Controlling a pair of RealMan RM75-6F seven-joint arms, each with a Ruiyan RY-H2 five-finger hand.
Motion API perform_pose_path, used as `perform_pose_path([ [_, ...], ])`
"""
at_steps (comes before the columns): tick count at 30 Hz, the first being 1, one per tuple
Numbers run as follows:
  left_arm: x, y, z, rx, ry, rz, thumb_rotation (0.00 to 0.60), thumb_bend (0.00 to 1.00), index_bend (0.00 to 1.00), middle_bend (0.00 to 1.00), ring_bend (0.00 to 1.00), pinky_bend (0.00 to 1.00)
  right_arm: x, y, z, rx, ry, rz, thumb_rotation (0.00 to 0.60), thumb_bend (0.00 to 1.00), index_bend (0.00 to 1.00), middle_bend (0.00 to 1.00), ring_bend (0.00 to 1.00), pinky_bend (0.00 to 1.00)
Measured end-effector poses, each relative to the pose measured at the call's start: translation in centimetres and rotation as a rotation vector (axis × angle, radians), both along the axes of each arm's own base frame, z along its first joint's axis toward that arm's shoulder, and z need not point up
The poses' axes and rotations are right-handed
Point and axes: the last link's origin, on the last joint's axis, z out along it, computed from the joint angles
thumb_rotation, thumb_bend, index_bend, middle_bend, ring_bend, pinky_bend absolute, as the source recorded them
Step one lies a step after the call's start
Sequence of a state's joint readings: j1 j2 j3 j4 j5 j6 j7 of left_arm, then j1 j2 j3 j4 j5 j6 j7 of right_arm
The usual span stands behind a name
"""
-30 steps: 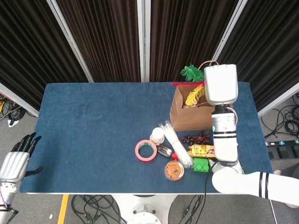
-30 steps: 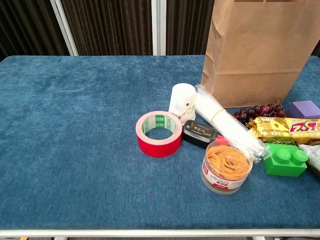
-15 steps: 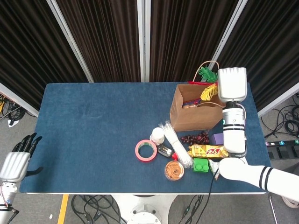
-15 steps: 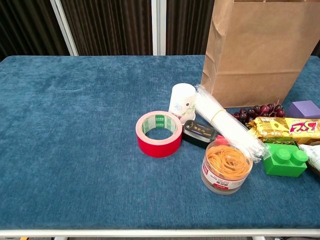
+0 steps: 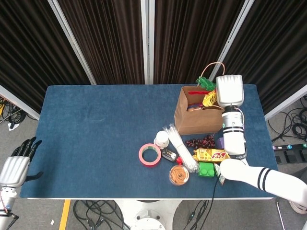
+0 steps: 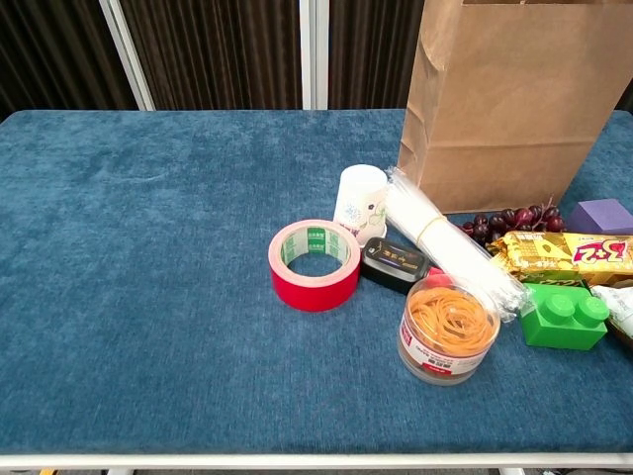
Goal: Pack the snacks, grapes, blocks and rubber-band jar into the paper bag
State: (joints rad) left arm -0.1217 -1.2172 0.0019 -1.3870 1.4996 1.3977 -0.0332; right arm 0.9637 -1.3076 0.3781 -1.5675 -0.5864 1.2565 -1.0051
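The brown paper bag (image 5: 195,120) (image 6: 514,99) stands open at the table's back right. The white back of my right hand hangs over its far right rim and hides the fingers. A yellow, green and red feather bundle (image 5: 208,96) hangs from it at the bag's mouth. In front of the bag lie dark grapes (image 5: 201,142) (image 6: 506,218), a yellow snack bar (image 5: 209,155) (image 6: 564,252), a green block (image 5: 206,169) (image 6: 564,317), a purple block (image 6: 600,215) and the rubber-band jar (image 5: 179,175) (image 6: 447,327). My left hand (image 5: 17,165) hovers off the table's near left corner, fingers apart, empty.
A red tape roll (image 5: 149,155) (image 6: 315,263), a small white cup (image 5: 161,139) (image 6: 361,201), a black tin (image 6: 394,264) and a clear packet of white sticks (image 5: 180,147) (image 6: 450,247) crowd the jar's left side. Blue cloth covers the table (image 5: 96,129).
My right arm swung right, then came back left and lower, bringing the feather bundle down to the bag's mouth. The left hand and the things on the table stayed put.
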Motion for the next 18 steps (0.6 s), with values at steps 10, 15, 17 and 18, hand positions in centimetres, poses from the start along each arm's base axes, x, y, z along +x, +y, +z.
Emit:
perform_pose_path([
  [10, -0.06, -0.12, -0.08, -0.004, 0.001, 0.002, 0.6, 0.11, 0.12, 0.13, 0.02, 0.21, -0.21, 0.31, 0.22, 0.036, -0.011, -0.017, 0.6, 0.0, 0.46, 0.4, 0.78, 0.84],
  [15, -0.02, -0.08, 0.0, 0.0, -0.002, 0.001, 0.6, 0.11, 0.12, 0.13, 0.02, 0.21, 0.1, 0.51, 0.63, 0.037, -0.033, -0.002, 0.6, 0.0, 0.38, 0.34, 0.77, 0.84],
  [17, 0.01, -0.05, -0.07, -0.002, -0.003, -0.001, 0.6, 0.11, 0.12, 0.13, 0.02, 0.21, 0.24, 0.65, 0.85, 0.04, -0.037, 0.0, 0.6, 0.0, 0.36, 0.32, 0.77, 0.84],
  [18, 0.03, -0.04, -0.1, -0.003, -0.004, -0.002, 0.6, 0.11, 0.12, 0.13, 0.02, 0.21, 0.27, 0.7, 0.9, 0.043, -0.042, -0.002, 0.6, 0.0, 0.34, 0.31, 0.77, 0.84],
])
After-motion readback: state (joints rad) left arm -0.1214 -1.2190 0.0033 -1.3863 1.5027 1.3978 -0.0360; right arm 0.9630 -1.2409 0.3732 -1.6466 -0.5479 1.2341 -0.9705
